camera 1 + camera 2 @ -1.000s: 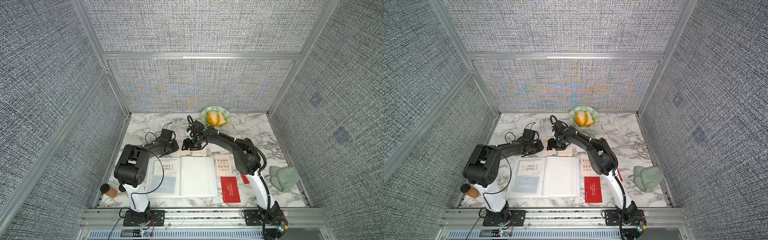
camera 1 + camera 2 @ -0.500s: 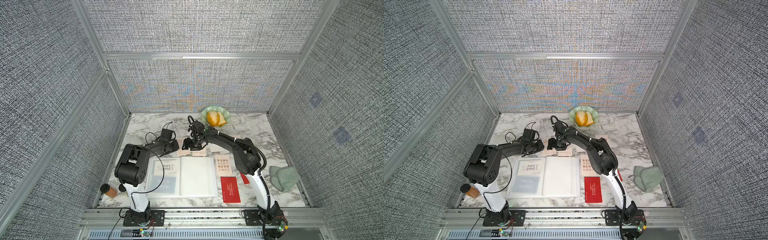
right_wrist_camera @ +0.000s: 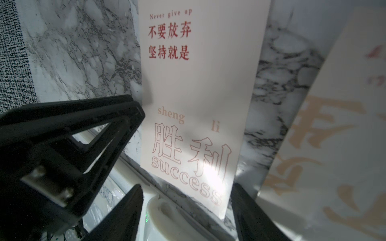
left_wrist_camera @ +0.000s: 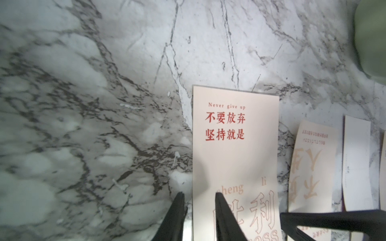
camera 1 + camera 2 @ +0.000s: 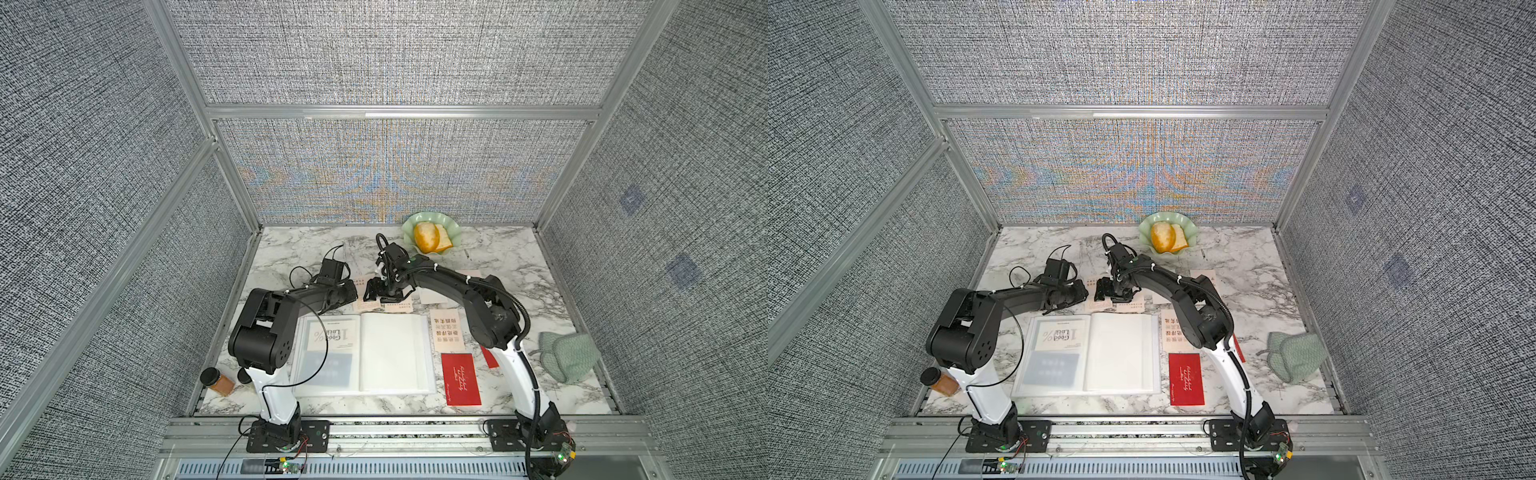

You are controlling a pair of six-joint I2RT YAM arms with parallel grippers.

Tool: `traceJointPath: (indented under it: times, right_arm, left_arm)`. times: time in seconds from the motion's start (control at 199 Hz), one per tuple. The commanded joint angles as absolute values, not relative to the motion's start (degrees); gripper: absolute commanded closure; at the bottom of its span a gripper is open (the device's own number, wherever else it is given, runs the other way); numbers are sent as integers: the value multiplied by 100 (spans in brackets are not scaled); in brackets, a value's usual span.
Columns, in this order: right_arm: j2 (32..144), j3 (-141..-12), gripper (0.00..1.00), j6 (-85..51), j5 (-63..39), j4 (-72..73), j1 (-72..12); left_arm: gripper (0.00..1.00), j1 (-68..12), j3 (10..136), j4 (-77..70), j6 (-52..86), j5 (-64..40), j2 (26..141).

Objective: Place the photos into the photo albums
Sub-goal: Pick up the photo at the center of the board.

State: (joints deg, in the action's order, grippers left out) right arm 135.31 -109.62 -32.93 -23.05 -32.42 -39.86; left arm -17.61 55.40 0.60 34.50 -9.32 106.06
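On the marble worktop a green scalloped bowl of bread is set far back — a green knitted cloth is laid at the right, an amber jar near left.

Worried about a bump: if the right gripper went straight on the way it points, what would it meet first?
Most likely the cream "Never give up" card, straight ahead between the right gripper's open fingers, though depth is hard to judge.

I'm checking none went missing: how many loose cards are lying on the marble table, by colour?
Cream rectangular paper cards with red-brown characters: 4
Plain white rectangular paper card: 1
Red rectangular cards with white text: 2, one mostly covered
Total: 7
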Motion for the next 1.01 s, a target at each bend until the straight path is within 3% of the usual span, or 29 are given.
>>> traceJointPath:
  times: [0.0, 0.549, 1.002]
  right_arm:
    - [13579, -10938, 30, -3441, -2409, -3211, -3975]
    - [13326, -10532, 29, -3914, -3213, -2202, -3809]
    - [13023, -10260, 30, -4177, -3296, -1788, -3797]
  left_arm:
    - [71, -1773, 5449, 851, 3458, -1010, 10718]
    - [71, -1773, 5480, 780, 3469, -1166, 10775]
    - [71, -1769, 5463, 753, 3485, -1197, 10739]
